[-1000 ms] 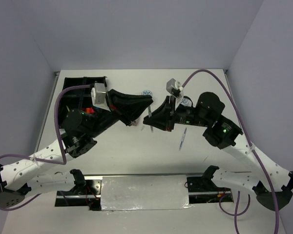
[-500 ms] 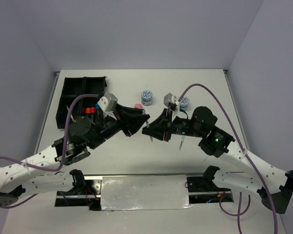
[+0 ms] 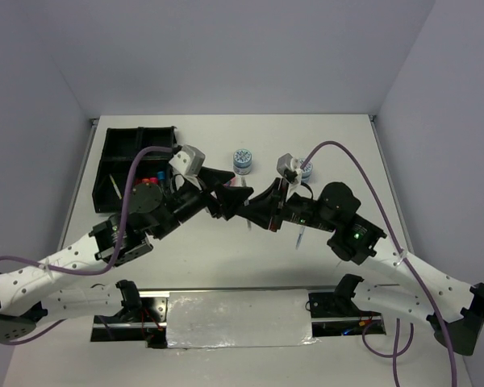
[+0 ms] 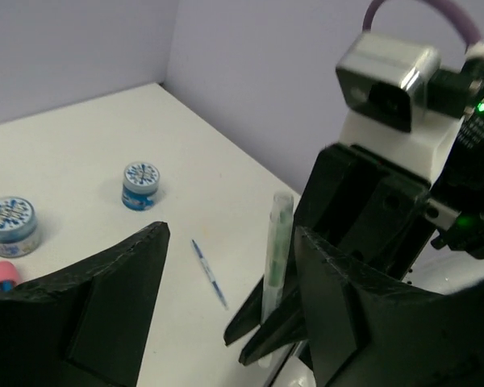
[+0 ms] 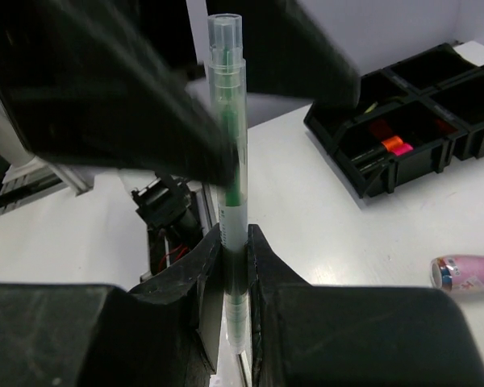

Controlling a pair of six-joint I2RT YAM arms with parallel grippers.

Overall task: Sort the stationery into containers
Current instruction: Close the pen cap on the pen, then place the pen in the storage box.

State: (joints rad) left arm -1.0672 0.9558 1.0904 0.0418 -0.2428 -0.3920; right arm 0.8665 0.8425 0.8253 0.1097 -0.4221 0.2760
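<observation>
My right gripper (image 5: 234, 234) is shut on a thin clear pen with a green core (image 5: 228, 145), holding it upright above the table. My left gripper (image 4: 231, 231) stands open with that green pen (image 4: 276, 250) between its fingers, close to the right one and not pinched. In the top view the two grippers meet at mid-table, the left gripper (image 3: 230, 199) against the right gripper (image 3: 254, 211). A grey-blue pen (image 4: 208, 272) lies on the table. Two round blue-white tubs (image 4: 140, 185) (image 4: 10, 224) and a pink tube (image 5: 468, 272) sit beyond. The black organiser tray (image 3: 113, 153) holds orange and red markers (image 5: 391, 145).
The tray stands at the far left of the white table (image 3: 339, 145). The tubs (image 3: 242, 160) (image 3: 304, 169) sit mid-table behind the grippers. The grey-blue pen (image 3: 300, 234) lies under the right arm. Grey walls close the table on three sides.
My left gripper's jaws have opened wide and it has moved down, still beside the right gripper. The right gripper has come down with the green pen still in it.
</observation>
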